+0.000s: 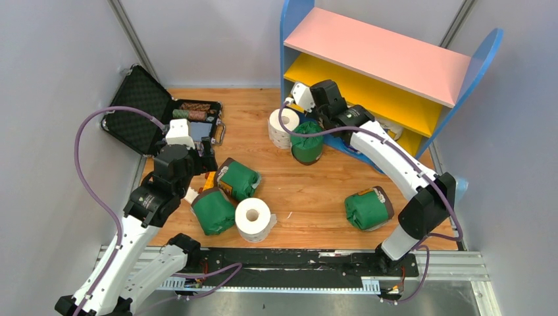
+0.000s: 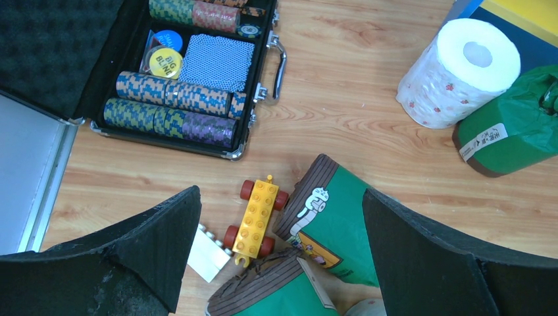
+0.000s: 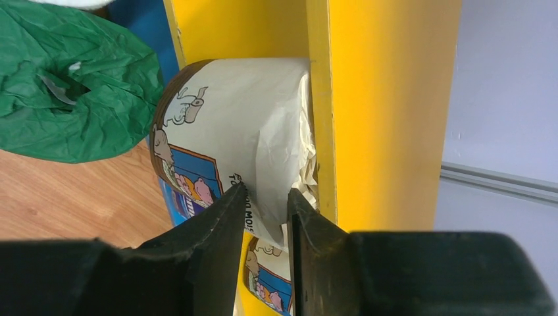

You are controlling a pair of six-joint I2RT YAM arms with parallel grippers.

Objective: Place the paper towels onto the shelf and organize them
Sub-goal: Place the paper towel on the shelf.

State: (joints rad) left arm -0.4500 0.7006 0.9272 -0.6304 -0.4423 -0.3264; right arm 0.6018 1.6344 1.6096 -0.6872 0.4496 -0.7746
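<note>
Light wooden tabletop, closed in by plain grey walls on the left, far side and right; metal rail along the near edge. Far left: open black case with foam-lined lid, rows of poker chips inside. Far right: shelf with blue side panels, pink top board, yellow boards beneath

Paper towels mostly loose on the wood. Near left: green-wrapped roll with brown ends and a cartoon label, second green roll touching it on the near side, bare white roll just right of that. Right of centre, well apart: third green roll on its side. At the shelf's left foot: dotted white roll upright, crinkled green bundle just beside it. Inside the shelf at its left end: cream-wrapped roll with brown band and cartoon print, pressed against a yellow board; which tier, cannot tell

Right gripper at that cream roll, jaws a narrow gap apart, tips at the wrapper; cannot tell whether pinching it or free. Left gripper spread wide, holding nothing, hovering above a yellow toy car and the two near-left green rolls
</note>
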